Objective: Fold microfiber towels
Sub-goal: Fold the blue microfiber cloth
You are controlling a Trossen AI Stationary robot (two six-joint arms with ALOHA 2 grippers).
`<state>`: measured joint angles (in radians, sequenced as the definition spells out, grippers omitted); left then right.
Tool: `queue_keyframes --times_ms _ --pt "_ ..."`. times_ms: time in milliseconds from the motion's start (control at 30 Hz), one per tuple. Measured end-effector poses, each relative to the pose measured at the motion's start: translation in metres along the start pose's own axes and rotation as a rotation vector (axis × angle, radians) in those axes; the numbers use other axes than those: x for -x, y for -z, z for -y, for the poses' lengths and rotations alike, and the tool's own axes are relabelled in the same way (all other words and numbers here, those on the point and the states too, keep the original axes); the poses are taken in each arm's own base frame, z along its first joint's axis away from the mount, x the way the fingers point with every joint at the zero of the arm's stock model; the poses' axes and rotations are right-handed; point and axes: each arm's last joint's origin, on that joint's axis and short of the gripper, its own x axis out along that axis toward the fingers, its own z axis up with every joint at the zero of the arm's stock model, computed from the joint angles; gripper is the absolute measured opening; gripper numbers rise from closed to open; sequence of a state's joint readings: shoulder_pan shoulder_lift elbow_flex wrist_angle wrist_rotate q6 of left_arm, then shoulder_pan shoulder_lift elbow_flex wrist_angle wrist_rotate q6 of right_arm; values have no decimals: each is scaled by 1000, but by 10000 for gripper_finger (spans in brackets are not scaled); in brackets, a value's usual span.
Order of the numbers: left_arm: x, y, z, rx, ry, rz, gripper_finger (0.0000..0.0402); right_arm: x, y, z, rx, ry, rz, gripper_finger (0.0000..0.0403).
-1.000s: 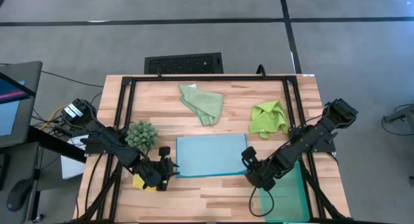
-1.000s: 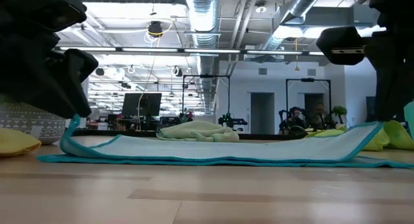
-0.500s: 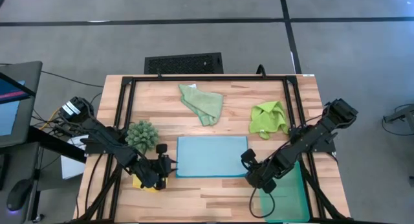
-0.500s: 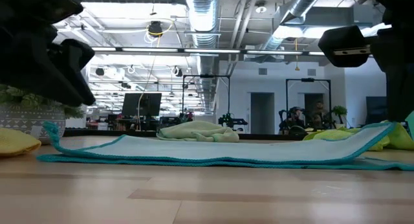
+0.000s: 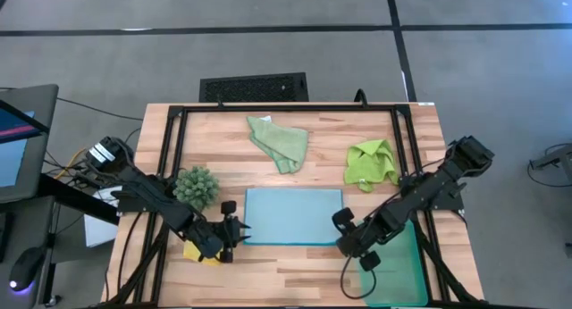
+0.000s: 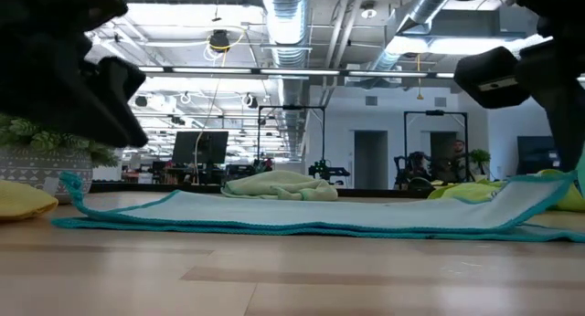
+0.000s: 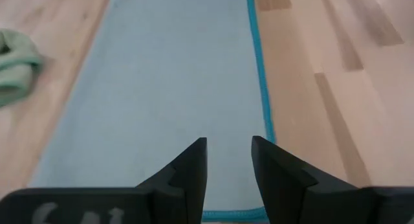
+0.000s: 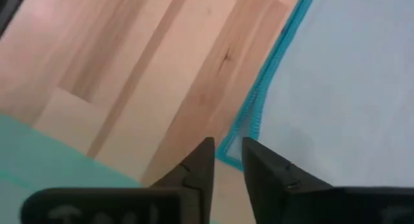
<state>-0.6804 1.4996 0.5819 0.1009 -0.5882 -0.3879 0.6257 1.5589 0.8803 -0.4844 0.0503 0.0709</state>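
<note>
On the wood surface, centre-front, light blue towel lies folded flat, teal edging showing. Left end effector sits at its left near corner, fingers apart over the cloth edge, nothing held. Right end effector at the right near corner, fingers slightly apart just beside the corner, no grip visible. Sage towel crumpled at back centre; lime towel crumpled back right. Yellow towel partly hidden under left arm. Spiky green clump left of blue towel. Teal tray front right, under right arm.
</note>
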Motion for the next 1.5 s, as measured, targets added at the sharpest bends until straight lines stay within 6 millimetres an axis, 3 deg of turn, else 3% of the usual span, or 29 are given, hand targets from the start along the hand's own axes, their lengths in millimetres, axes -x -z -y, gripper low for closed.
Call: queue_keyframes --times_ms 233,400,500,633,867,1033,1267,1500 --pt "-21 14 10 -9 98 -64 114 17 -14 6 -72 -7 92 149" --pt "-25 23 7 15 94 -155 114 20 -15 23 -298 18 100 126" --pt "-23 27 3 17 45 -198 114 5 -9 33 -396 43 37 77" --pt "-19 34 -4 30 -82 -259 114 -19 -8 34 -398 47 -14 12" --pt "-8 43 -23 -27 -347 -268 114 -54 -18 26 -362 -105 -13 33" --pt "0 30 -33 19 -444 -229 114 -54 -30 22 -319 -102 16 17" --pt "3 -9 -26 89 -407 -135 114 -23 -45 18 -327 105 175 11" --pt "-27 -20 -15 144 -200 -11 114 -37 -25 27 -503 193 108 28"
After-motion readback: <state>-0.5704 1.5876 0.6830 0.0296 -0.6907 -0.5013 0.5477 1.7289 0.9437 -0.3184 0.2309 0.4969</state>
